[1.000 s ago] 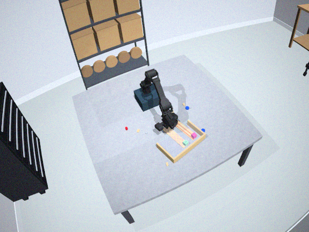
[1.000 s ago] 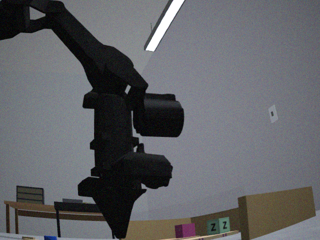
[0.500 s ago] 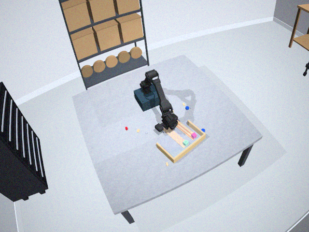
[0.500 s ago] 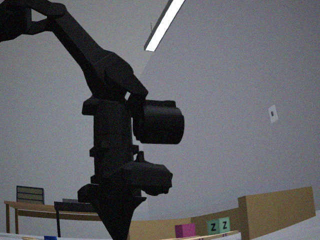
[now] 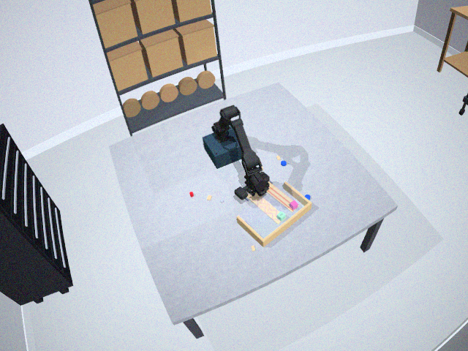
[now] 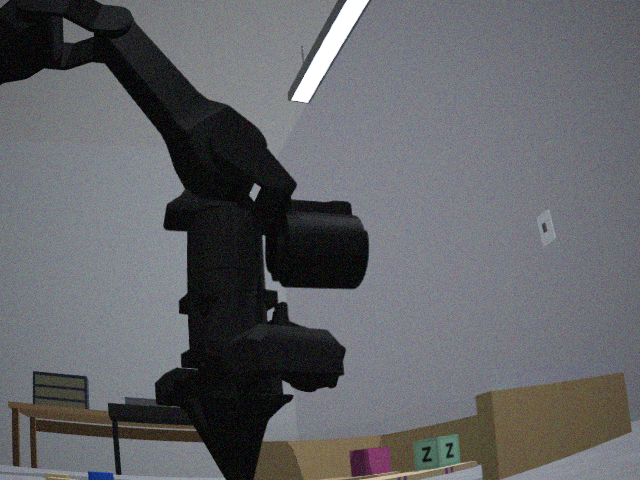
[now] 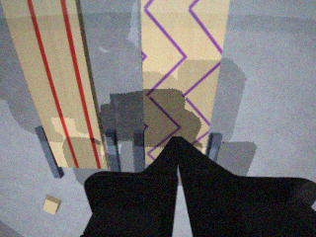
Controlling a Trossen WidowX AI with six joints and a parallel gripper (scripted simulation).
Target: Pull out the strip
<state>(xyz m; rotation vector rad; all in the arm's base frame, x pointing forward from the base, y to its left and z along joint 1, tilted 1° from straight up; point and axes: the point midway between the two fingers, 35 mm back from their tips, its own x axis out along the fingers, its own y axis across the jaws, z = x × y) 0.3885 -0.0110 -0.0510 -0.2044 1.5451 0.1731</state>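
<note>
The green cube labelled Z (image 5: 281,216) (image 6: 448,450) rests on the far end of the strip with purple zigzags (image 5: 266,207) (image 7: 202,39). A plain magenta cube (image 5: 293,205) (image 6: 370,461) rests on the far end of the strip with red lines (image 5: 281,196) (image 7: 61,89), to one side. My gripper (image 7: 176,140) is shut and empty, pointing down over the near end of the zigzag strip. Its fingers cover part of that end in the wrist view. The fingertips are hidden in the top view and run out of frame in the exterior view.
A wooden three-sided wall (image 5: 287,225) (image 6: 558,431) stands around the cubes, open toward the arm. Short dark rails (image 7: 49,152) flank the strips' near ends. Blue discs (image 5: 283,163), a small red piece (image 5: 191,194) and small wooden pieces (image 5: 208,197) (image 7: 51,203) lie outside the wall.
</note>
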